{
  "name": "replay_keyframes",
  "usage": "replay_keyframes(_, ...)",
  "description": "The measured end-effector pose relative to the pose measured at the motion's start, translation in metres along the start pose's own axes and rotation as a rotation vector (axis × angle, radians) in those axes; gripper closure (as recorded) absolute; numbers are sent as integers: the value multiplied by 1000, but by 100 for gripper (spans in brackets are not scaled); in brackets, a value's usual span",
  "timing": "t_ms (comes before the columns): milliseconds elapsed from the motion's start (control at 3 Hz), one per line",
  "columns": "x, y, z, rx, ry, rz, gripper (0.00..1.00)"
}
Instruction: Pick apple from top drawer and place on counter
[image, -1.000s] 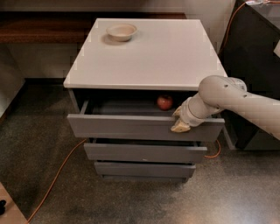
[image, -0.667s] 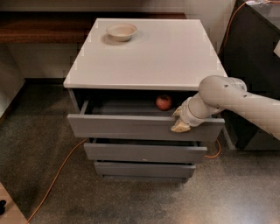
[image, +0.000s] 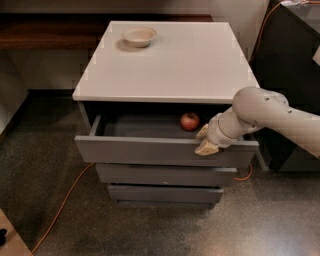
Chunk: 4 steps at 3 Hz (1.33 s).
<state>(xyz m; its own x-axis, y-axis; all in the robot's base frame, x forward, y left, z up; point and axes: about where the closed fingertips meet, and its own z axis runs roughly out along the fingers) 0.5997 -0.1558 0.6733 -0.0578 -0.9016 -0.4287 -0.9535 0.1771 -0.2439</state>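
Observation:
The top drawer (image: 165, 150) of the grey cabinet stands pulled partway open. The small red apple (image: 190, 121) lies inside it at the right, near the back. My gripper (image: 204, 140) is at the drawer's front edge on the right, just right of and in front of the apple, apart from it. One beige finger (image: 207, 147) rests on the drawer's front rim and the other (image: 202, 132) reaches over into the drawer. It holds nothing. The white counter (image: 170, 60) tops the cabinet.
A shallow beige bowl (image: 138, 36) sits at the counter's back left. Two shallower grey drawers (image: 165, 175) are shut below. A dark brown wooden ledge (image: 50, 30) runs behind on the left. An orange cable (image: 65, 205) lies on the floor. A dark cabinet (image: 290, 60) stands at the right.

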Motion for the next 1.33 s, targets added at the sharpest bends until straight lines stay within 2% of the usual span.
replay_keyframes(333,-1,1,-1,-3,-6,1,28)
replay_keyframes(667,-21,29,-23,-66,-129,27,5)
replay_keyframes(1000,-59,52,-77,-112,-334,50,0)
replay_keyframes(1333,-72,49,-105,-102,-405,61,0)
